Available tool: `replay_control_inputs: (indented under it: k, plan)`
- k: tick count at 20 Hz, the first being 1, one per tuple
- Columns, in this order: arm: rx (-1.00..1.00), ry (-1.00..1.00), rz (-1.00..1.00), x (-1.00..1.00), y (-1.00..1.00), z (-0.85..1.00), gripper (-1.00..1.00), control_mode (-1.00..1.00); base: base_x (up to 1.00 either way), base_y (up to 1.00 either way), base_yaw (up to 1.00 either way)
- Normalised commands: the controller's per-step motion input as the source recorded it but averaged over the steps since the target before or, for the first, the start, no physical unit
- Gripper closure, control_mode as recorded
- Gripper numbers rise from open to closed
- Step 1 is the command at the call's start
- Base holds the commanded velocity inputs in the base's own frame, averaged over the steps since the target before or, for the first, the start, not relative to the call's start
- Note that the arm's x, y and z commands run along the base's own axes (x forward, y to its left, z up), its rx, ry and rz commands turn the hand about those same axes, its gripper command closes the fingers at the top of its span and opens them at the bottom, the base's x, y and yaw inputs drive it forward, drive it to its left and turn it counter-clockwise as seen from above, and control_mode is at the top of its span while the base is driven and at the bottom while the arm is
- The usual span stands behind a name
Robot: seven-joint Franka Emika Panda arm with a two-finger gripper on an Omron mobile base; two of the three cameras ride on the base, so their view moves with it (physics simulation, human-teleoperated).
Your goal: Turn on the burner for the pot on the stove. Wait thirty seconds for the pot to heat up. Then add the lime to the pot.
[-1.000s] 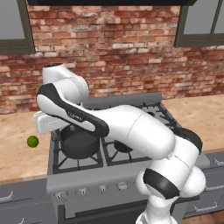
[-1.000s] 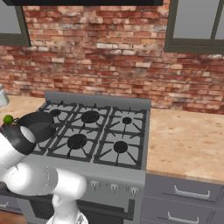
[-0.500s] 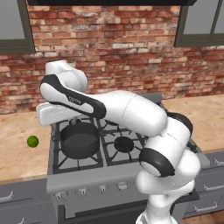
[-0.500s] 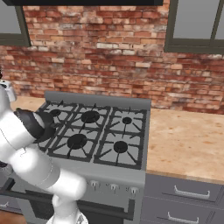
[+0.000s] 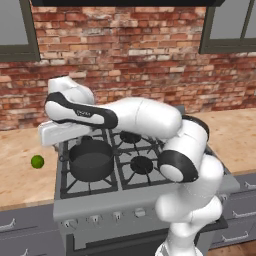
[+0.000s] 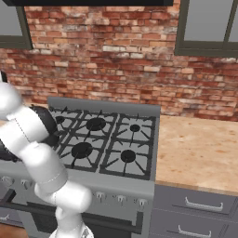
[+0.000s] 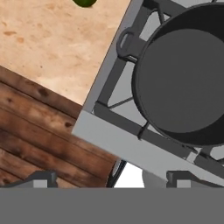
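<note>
Two dark fingertips of the claw (image 7: 108,180) poke up at the bottom of the hand view, spread wide apart with nothing between them. They hang over the stove's front left corner, above the wooden floor (image 7: 30,135) and the front edge of the stove (image 5: 145,197).

Just past that edge sits the pot (image 5: 91,159) on the front left grate, upright, mouth facing up, nothing inside. It's round, so no real long axis, but its small side handles give it a line: in the hand view one handle (image 7: 125,43) points toward the tan worktop (image 5: 22,177).

The lime (image 5: 37,161) lies on that worktop left of the stove, well apart from the pot. It's round too, no direction to speak of.

Farthest back is the brick wall (image 5: 125,60).
</note>
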Motion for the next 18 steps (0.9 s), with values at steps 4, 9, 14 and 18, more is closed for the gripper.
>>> replay_control_inputs:
  k: [4, 9, 14, 18]
  plan:
    - [-0.02, 0.0, -0.01, 0.12, 0.39, -0.12, -1.0, -1.0, 0.0, 0.0, 0.0]
    - [-0.07, 0.0, -0.06, 0.13, 0.37, 0.0, -1.0, -1.0, 0.0, 0.0, 0.0]
    - [-0.02, 0.0, -0.05, 0.24, 0.17, -0.03, -1.0, -1.0, 0.0, 0.0, 0.0]
    - [-0.01, 0.0, -0.04, 0.33, 0.16, -0.11, -1.0, -1.0, 0.0, 0.0, 0.0]
